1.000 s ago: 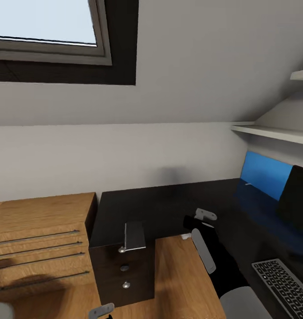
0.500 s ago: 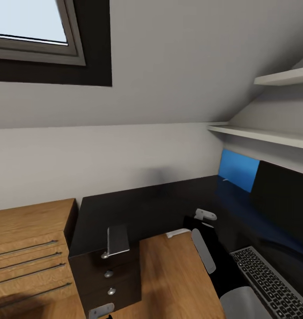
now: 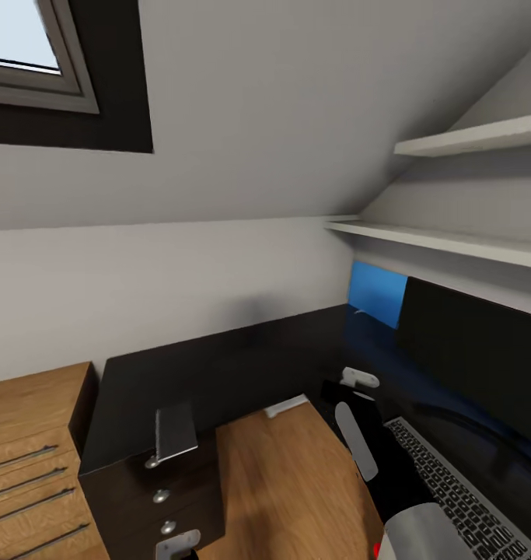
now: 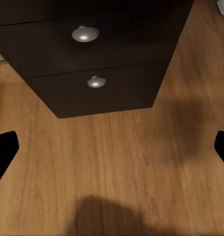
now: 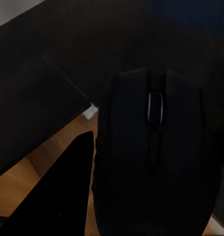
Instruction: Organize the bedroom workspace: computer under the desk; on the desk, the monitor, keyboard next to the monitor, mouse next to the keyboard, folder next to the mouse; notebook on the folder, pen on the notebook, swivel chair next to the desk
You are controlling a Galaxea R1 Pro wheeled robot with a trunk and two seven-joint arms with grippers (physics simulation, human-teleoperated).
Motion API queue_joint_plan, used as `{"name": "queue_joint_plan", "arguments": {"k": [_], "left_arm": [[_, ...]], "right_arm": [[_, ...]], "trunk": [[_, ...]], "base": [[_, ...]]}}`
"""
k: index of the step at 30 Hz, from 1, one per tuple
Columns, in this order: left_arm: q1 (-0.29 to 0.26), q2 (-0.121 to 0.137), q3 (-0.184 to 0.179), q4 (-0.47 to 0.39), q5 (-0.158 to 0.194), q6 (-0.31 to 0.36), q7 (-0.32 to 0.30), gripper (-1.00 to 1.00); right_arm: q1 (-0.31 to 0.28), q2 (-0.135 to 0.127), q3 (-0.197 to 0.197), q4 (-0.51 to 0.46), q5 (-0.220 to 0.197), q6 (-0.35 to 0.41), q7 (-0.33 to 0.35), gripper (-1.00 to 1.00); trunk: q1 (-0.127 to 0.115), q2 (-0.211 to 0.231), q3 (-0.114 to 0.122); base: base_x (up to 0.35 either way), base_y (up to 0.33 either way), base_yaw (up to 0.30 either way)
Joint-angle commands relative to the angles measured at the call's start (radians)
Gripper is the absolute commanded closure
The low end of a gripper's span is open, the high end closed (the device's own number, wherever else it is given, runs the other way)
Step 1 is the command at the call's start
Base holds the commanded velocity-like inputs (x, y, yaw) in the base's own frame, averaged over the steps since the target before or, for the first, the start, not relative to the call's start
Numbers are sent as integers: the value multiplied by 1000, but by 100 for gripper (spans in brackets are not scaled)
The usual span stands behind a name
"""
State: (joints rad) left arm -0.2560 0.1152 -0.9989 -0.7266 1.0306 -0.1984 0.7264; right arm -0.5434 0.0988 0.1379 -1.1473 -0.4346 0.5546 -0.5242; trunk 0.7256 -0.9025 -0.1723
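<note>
The black-topped desk runs along the wall, and its black drawer unit has round silver knobs. At the right stands the black monitor with the grey-framed keyboard in front of it. My right gripper hovers over the desk's inner corner, shut on the dark mouse. A thin grey rectangle, possibly the notebook, lies on the desk above the drawers. My left gripper is open above the wood floor in front of the drawers. Computer, folder, pen and swivel chair are out of view.
A light-wood drawer chest stands left of the desk. White shelves hang above the monitor, and a blue wall panel sits behind it. The sloped ceiling holds a skylight. A small white piece shows at the desk's inner edge.
The head camera has turned to the right, so the whole picture slid left. More of the monitor and keyboard shows now. The right arm keeps its place in the view.
</note>
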Motion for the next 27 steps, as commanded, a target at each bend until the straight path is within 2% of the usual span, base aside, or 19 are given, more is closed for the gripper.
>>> {"name": "queue_joint_plan", "arguments": {"k": [1, 14, 18, 22, 27], "left_arm": [[-2, 1, -7, -2, 9, -8, 5, -100], [-2, 0, -13, -1, 11, -10, 4, -100], [-2, 0, -13, -1, 11, -10, 4, -100], [-2, 0, -14, -1, 12, -10, 4, -100], [-2, -5, -14, 0, 12, -10, 4, -100]], "right_arm": [[-1, 0, 2, -1, -10, 1, -8, 100], [-1, 1, 2, 0, -10, 1, -7, 100], [-1, 1, 5, 0, -10, 1, -7, 100], [-1, 0, 35, 0, -10, 0, -9, 100], [-1, -1, 44, -2, -10, -1, -10, 100]], "trunk": [[0, -1, -1], [0, -1, 5], [0, -1, 6], [0, -1, 6], [0, -1, 6]], "base": [[0, 0, -274], [0, 0, -258], [0, 0, -65], [0, 0, -13], [0, 0, -2]]}}
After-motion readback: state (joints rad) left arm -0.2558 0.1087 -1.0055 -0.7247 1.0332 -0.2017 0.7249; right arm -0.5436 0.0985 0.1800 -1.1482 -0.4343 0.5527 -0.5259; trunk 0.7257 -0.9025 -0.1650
